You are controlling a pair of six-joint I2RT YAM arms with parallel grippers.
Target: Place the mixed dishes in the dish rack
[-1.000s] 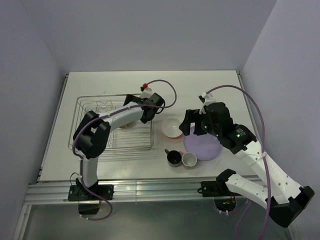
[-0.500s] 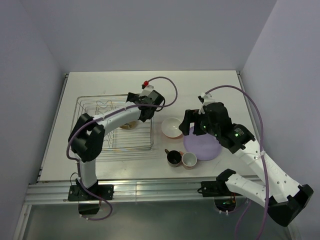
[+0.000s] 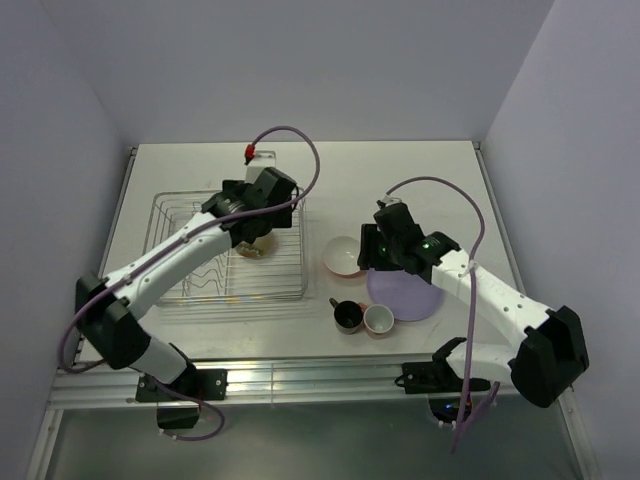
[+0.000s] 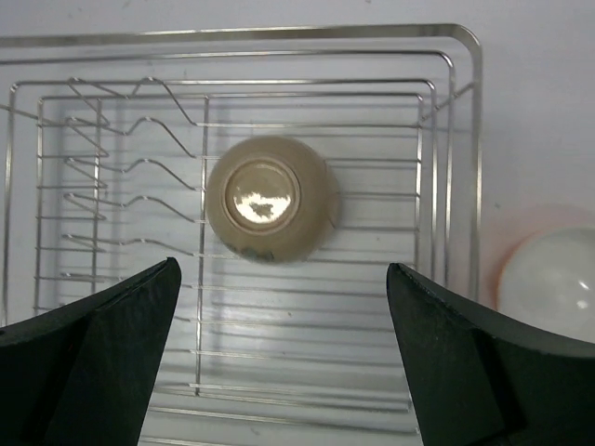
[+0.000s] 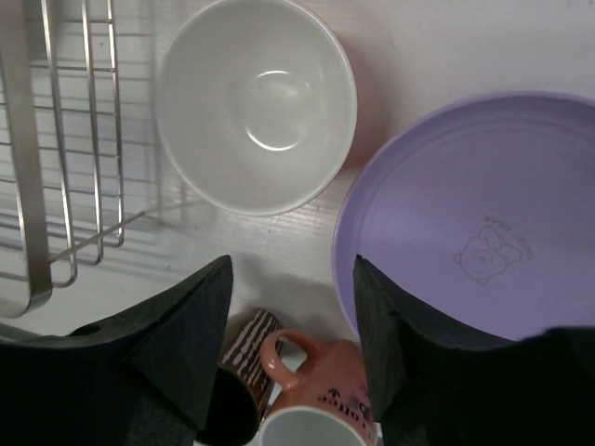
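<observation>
The dish rack [image 3: 190,270] stands at the left, and a beige bowl [image 4: 270,200] lies upside down inside it. My left gripper [image 4: 284,316] hangs open above the rack [image 4: 446,121], near side of that bowl, holding nothing; from above it [image 3: 250,225] is over the rack's right half. The orange bowl [image 5: 256,102] with its white inside sits upright on the table beside the rack [image 5: 56,139]. The lilac plate [image 5: 483,214] lies to its right. My right gripper [image 5: 290,265] is open over the gap between bowl and plate, just above the pink cup [image 5: 325,400] and the dark cup [image 5: 237,381].
Both cups [image 3: 378,320] stand close together near the table's front edge, the pink one at the plate's [image 3: 405,292] rim. The orange bowl [image 3: 343,256] is a hand's width from the rack's right wall. White walls close in the table on three sides.
My left gripper has risen higher above the rack, still open. My right gripper has dropped lower and its jaws have narrowed.
</observation>
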